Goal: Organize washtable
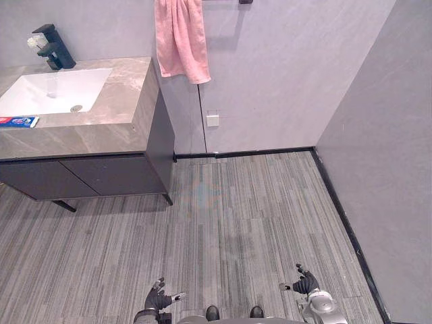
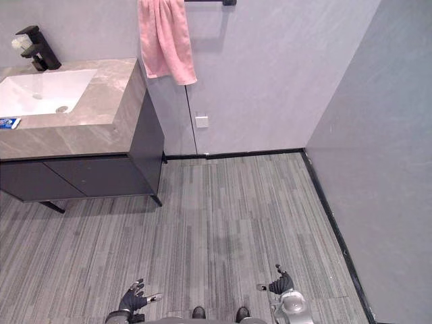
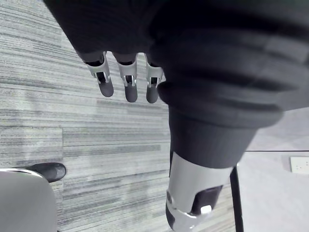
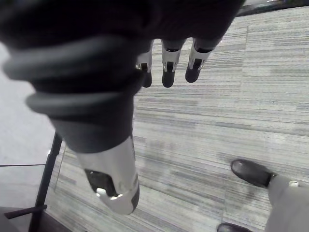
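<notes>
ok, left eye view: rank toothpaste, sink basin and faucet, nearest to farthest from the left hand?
Measured from the left hand, which is low at the view's bottom edge with its fingers open:
1. toothpaste, on the front strip of the counter, far left.
2. sink basin, set into the counter just behind the toothpaste.
3. faucet, at the counter's back, against the wall.

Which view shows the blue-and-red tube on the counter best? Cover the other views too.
The left eye view: most of the blue-and-red tube lies in frame by the sink. The right eye view cuts it to a short end at the edge. Both wrist views face the floor.
</notes>
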